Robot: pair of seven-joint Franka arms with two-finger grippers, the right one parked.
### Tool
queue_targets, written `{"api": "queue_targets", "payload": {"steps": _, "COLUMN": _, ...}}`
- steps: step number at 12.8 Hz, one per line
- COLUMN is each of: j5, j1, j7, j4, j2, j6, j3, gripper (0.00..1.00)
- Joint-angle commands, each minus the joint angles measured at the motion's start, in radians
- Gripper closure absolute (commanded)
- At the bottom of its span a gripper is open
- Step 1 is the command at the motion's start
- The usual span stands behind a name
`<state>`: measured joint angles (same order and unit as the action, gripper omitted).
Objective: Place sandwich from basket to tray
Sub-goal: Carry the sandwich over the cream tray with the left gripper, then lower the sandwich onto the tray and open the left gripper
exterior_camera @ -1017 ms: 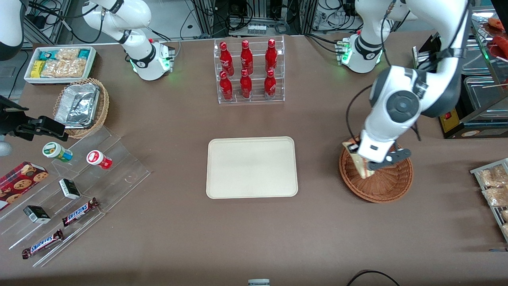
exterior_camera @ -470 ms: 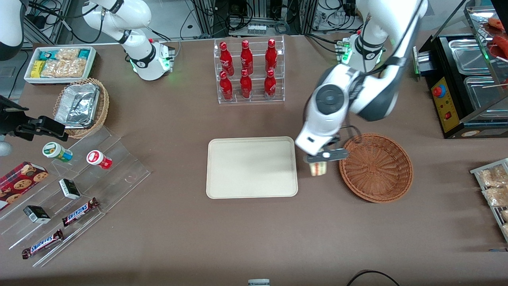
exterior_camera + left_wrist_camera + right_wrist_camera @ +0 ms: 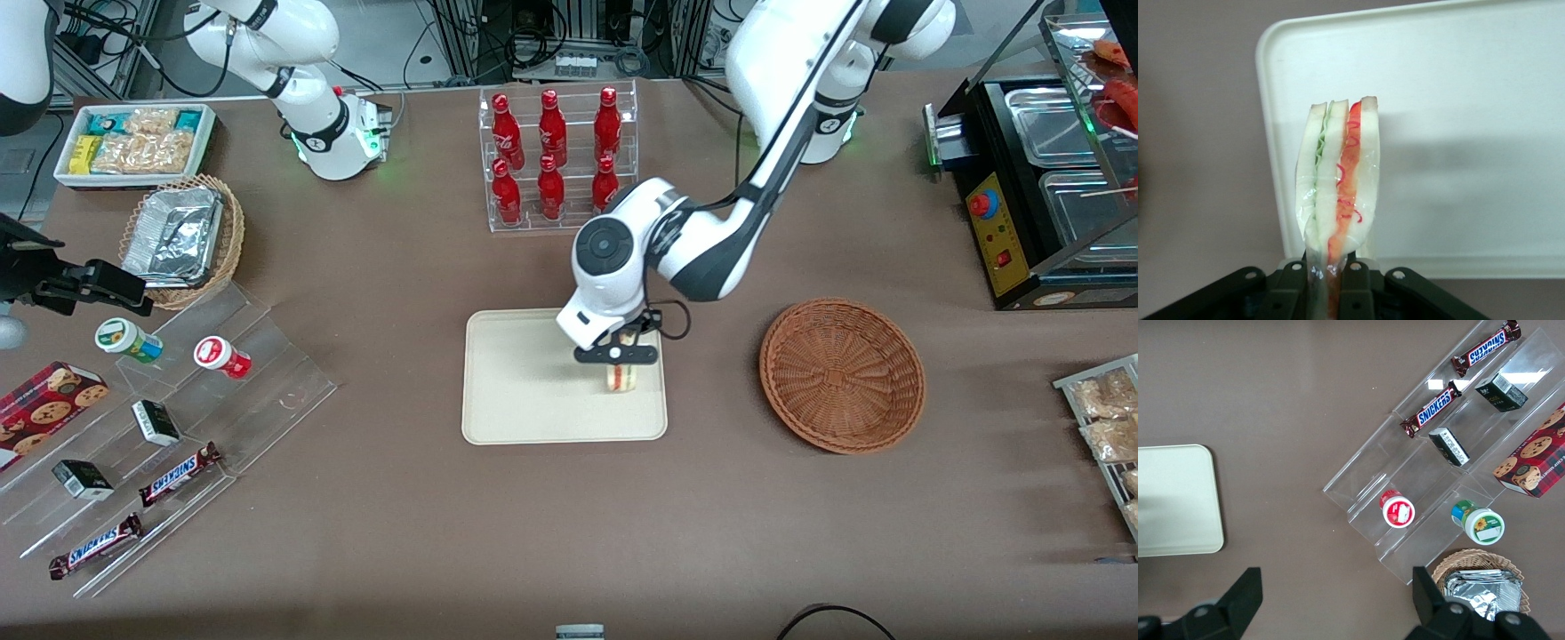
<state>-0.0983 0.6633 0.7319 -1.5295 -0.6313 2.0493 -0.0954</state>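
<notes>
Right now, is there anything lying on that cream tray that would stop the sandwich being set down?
Nothing visible does. The gripper holds the sandwich over the tray, at the end nearer the basket, and the tray's surface under it shows bare in the wrist view.

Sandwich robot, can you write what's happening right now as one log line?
gripper: shut on sandwich | position: above tray | basket: empty | release: not yet done
</notes>
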Motion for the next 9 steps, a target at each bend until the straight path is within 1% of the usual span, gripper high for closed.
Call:
{"api": "queue_targets", "payload": {"steps": 1, "j5": -0.014, "j1": 0.016, "j7": -0.006, "j4": 0.046, "j2": -0.065, "j6": 0.049, "j3": 0.014, "gripper": 1.0}}
{"api": "queue_targets", "payload": {"steps": 3, "j5": -0.032, "j1": 0.015, "j7": -0.029, "j4": 0.048, "j2": -0.096, "j6": 0.093, "j3": 0.014, "gripper": 1.0}}
{"api": "queue_targets", "payload": {"steps": 8, "j5": -0.032, "j1": 0.016, "j7": -0.034, "j4": 0.048, "j2": -0.13, "j6": 0.134, "j3": 0.014, "gripper": 1.0}}
{"api": "queue_targets", "payload": {"steps": 9, "j5": -0.034, "j1": 0.016, "j7": -0.043, "j4": 0.048, "j2": -0.13, "j6": 0.134, "j3": 0.014, "gripper": 0.4}}
